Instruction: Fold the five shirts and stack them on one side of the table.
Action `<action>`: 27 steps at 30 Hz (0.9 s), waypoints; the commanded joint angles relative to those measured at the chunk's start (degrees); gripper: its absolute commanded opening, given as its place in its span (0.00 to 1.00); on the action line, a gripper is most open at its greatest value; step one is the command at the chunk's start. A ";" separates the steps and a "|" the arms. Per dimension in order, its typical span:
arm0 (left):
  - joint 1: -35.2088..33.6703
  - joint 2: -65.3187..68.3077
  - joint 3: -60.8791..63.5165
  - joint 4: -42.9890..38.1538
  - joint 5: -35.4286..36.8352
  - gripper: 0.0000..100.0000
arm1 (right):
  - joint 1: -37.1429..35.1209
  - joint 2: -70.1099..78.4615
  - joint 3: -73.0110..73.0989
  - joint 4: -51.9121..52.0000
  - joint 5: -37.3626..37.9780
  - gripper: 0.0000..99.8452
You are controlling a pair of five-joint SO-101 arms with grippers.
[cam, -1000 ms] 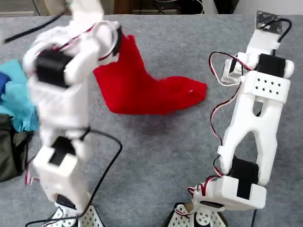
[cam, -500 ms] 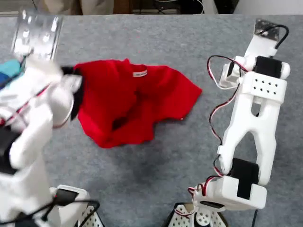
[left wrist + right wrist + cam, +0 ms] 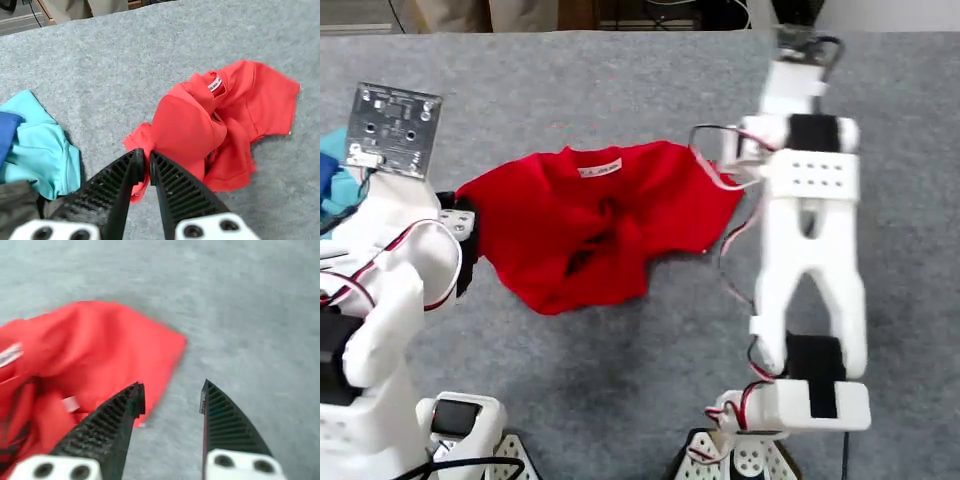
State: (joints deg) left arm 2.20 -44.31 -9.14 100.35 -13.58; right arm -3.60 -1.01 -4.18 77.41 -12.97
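Table (image 3: 620, 80) of grey felt, with a red shirt (image 3: 580, 235) lying crumpled near its middle, collar label up and the body bunched in on itself — not yet flat enough to fold, by the look of it. At the table's left edge a teal shirt (image 3: 37, 145), a blue shirt (image 3: 6, 132) and a dark shirt (image 3: 17, 205) sit heaped together, well apart from the red one, apparently waiting their turn. The left gripper (image 3: 142, 162) is clamped on an edge of the red shirt, jaws nearly together with cloth pinched between them — a hold that would let it pull the fabric taut. The right gripper (image 3: 171, 387) hangs over the shirt's opposite edge, jaws partly open and holding nothing, seemingly placed to take that side so the garment can be spread.
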 commanded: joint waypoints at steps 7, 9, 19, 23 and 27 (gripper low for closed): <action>5.71 -0.04 0.26 0.35 5.10 0.02 | -18.42 -3.30 -19.38 5.10 1.76 0.19; 7.21 -0.04 0.53 0.35 5.19 0.02 | -18.77 -3.30 -20.53 4.84 1.76 0.19; 4.57 -0.57 3.25 0.35 15.65 0.36 | -14.11 -3.30 -18.86 5.19 1.76 0.19; -2.46 -0.57 -0.44 0.35 14.51 0.37 | -13.93 -3.30 -19.03 6.15 1.93 0.19; -20.84 -0.57 -2.73 0.35 7.03 0.37 | -21.67 -3.21 -18.77 10.20 2.11 0.19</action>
State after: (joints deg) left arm -5.98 -44.31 -8.79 100.35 -2.15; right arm -20.57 -1.10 -21.58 85.32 -11.65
